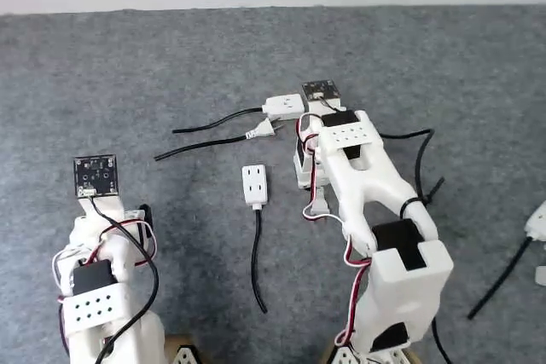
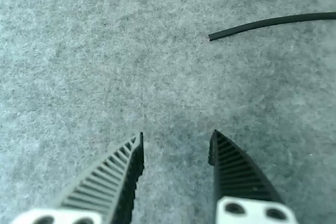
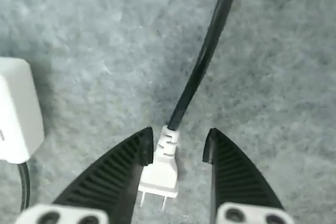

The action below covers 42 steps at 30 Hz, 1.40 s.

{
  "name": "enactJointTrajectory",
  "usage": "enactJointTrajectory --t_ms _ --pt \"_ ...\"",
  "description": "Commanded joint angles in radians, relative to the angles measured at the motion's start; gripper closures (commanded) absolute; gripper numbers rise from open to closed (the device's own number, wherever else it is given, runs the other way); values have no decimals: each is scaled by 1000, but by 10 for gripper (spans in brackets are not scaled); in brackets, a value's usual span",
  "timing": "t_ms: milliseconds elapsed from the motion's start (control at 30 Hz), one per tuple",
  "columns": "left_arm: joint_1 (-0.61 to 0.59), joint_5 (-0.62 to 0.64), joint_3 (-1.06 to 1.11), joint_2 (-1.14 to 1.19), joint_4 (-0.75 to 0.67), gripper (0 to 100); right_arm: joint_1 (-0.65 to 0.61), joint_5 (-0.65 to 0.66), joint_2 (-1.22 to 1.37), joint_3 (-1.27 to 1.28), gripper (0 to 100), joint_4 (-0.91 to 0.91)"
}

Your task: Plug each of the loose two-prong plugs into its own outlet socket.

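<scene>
A white two-prong plug (image 3: pixel 157 174) on a black cord (image 3: pixel 207 51) lies on the grey carpet between the fingers of my right gripper (image 3: pixel 178 135), which is open around it; one finger (image 3: pixel 126 163) is right against the plug's side. A white outlet socket (image 3: pixel 16 111) lies beside it. From above, a white socket (image 1: pixel 254 184) sits mid-table, another socket (image 1: pixel 284 106) lies farther back, and a second loose plug (image 1: pixel 264 131) rests just in front of that one. My left gripper (image 2: pixel 176 140) hangs open over bare carpet at the near left.
Two black cord ends (image 2: pixel 252 23) lie on the carpet ahead of the left gripper. The right arm (image 1: pixel 350 147) is to the right of the sockets. Another white piece with a black cord (image 1: pixel 537 221) sits at the right edge.
</scene>
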Motion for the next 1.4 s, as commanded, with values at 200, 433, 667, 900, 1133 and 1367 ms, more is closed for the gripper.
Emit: enactJointTrajectory --t_ms 200,433,667,900,1133,1367 --pt "8 -9 -8 -12 5 804 10 -6 91 -87 831 -21" --pt "8 -9 -8 -12 5 804 13 -6 110 -118 916 16" --pt "8 -9 -8 -14 5 804 50 -8 116 -118 936 47" --pt "8 -9 -8 -14 5 804 65 11 116 -118 985 59" --pt "8 -9 -8 -14 5 804 62 43 105 -124 991 81" --pt "8 -9 -8 -14 3 804 19 69 -35 -152 991 189"
